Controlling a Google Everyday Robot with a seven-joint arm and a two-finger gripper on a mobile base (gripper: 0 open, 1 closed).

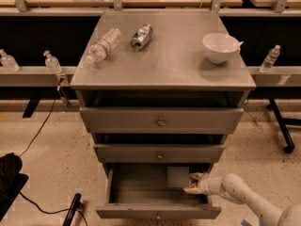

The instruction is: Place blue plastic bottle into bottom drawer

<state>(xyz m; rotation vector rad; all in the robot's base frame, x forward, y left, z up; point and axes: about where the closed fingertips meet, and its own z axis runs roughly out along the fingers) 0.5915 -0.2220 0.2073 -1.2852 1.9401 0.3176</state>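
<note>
The bottom drawer stands pulled open under two partly open drawers of the grey cabinet. The blue plastic bottle is hidden behind a plain grey square inside the drawer, right of its middle, low over the drawer floor. My gripper reaches into the drawer from the right on a white arm. Its fingers straddle the bottle's right end and hold it.
On the cabinet top lie a slimmer clear bottle with a red-white label, a crushed can and a white bowl. Small bottles stand on side ledges. A black bag and cable lie on the floor at the left.
</note>
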